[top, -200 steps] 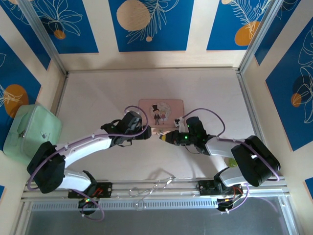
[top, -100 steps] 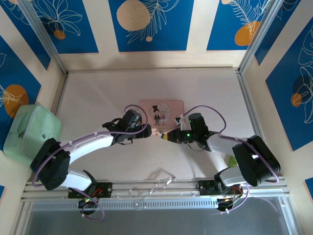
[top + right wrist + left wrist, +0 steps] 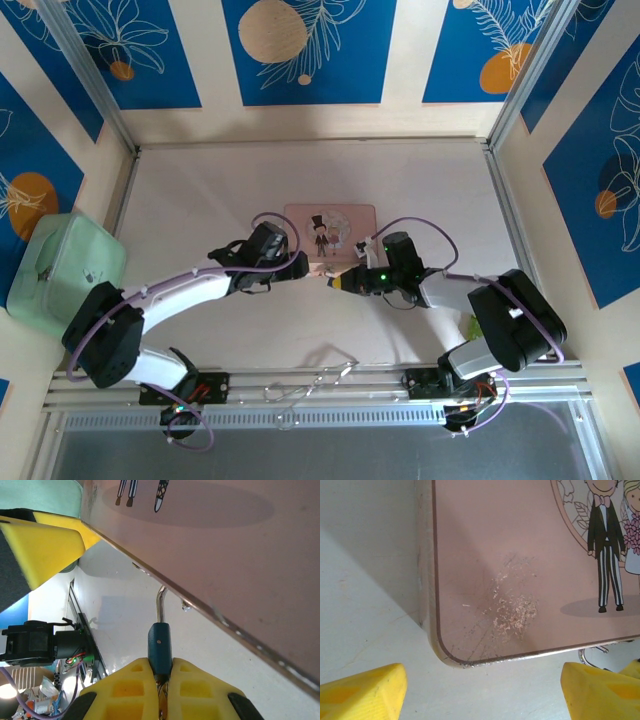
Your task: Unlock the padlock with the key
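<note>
Top external: right end effector point(image 3: 337, 283), clamped on the key in the tiny blue padlock point(image 3: 160, 647), crept toward your pink rectangular tin point(image 3: 330, 225); left end effector point(image 3: 480, 690) apart, no unlocking yet.

The left gripper point(image 3: 480, 695) is hovering with its yellow fingers point(image 3: 362, 692) spread wide apart, with only bare white table point(image 3: 365, 605) lying between them. Just beyond, the rounded corner of the pink tin point(image 3: 470, 555) is lying flat, its lid showing a scuffed patch point(image 3: 512, 607) and a cartoon groom point(image 3: 605, 545). A bit of silvery metal point(image 3: 592, 652) is peeking out at the tin's near edge, beside the finger on the right of the view.
</note>
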`<state>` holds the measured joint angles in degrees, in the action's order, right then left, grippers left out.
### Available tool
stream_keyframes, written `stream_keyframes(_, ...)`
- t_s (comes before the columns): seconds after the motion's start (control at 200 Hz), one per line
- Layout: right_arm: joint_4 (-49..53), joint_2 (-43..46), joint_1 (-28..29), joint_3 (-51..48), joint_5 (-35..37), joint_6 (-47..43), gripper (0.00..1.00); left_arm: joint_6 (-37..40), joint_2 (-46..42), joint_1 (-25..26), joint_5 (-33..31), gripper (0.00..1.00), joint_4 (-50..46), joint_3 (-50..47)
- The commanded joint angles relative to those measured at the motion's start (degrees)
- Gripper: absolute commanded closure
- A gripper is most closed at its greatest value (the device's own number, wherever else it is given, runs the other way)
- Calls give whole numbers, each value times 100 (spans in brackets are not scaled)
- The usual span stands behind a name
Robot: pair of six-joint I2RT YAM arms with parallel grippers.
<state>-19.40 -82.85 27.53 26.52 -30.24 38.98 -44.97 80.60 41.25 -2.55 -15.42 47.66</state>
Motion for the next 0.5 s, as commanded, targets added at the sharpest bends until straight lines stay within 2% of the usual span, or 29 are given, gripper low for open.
stream_keyframes(0.0, 14, -38, 42, 10, -103, -114, 100, -120, 106, -100, 131, 20, 69, 60)
stream_keyframes(0.49, 6, -155, 51, 28, -113, -197, 100, -213, 114, -279, 342, 20, 355, -70)
